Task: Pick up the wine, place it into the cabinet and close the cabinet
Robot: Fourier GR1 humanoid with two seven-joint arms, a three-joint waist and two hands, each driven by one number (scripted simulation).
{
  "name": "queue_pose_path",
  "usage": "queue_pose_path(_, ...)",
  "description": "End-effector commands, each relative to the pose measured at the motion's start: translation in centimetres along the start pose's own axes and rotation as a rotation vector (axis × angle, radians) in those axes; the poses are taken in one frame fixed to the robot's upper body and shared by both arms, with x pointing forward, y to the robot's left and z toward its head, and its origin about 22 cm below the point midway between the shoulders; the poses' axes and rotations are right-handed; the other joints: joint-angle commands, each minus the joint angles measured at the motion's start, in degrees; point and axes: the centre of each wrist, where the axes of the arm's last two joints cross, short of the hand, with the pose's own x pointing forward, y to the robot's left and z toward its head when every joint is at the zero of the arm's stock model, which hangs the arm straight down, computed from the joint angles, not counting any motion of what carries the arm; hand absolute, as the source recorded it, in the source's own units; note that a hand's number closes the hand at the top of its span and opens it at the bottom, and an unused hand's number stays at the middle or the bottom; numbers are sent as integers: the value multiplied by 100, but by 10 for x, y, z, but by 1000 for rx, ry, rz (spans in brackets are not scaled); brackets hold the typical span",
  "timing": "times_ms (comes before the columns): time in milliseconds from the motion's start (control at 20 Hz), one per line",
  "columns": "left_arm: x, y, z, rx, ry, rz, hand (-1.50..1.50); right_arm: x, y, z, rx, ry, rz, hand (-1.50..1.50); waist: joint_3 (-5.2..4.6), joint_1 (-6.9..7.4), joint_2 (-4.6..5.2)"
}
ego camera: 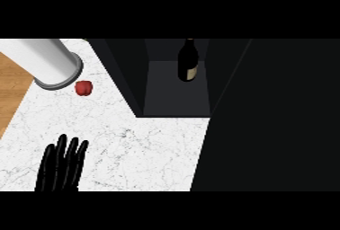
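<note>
Fingers (63, 150) of left hand (58, 173) straight; wine (188, 60) upright inside cabinet (174, 96).

White counter (146, 148) evenly bright; cabinet (176, 90) interior dim, deep in shadow; wine bottle (188, 60) clearly distinct
</note>
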Motion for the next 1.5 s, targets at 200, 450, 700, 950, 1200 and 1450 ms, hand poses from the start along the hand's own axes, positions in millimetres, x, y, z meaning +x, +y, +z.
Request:
queue_pose_path(200,19,48,-12,52,-44,-17,-150,15,30,17,255,-81,-32,150,-5,12,-9)
queue_pose_path(450,25,68,-8,80,-42,-5,-150,27,60,18,337,-62,-35,150,-12,7,-17)
queue_pose_path(700,49,103,-22,71,-36,-56,-150,17,90,14,349,-81,-65,150,-7,-48,-37)
queue_pose_path(950,54,113,-20,48,-20,-40,-150,21,103,8,339,-85,-92,150,-13,18,-31)
queue_pose_path(1200,54,123,-29,30,-15,-38,-150,18,118,-2,305,-99,-55,150,-21,-8,-29)
queue_pose_path(1450,61,123,-43,23,-16,-6,-150,20,127,-16,279,-134,-11,150,-21,2,-12)
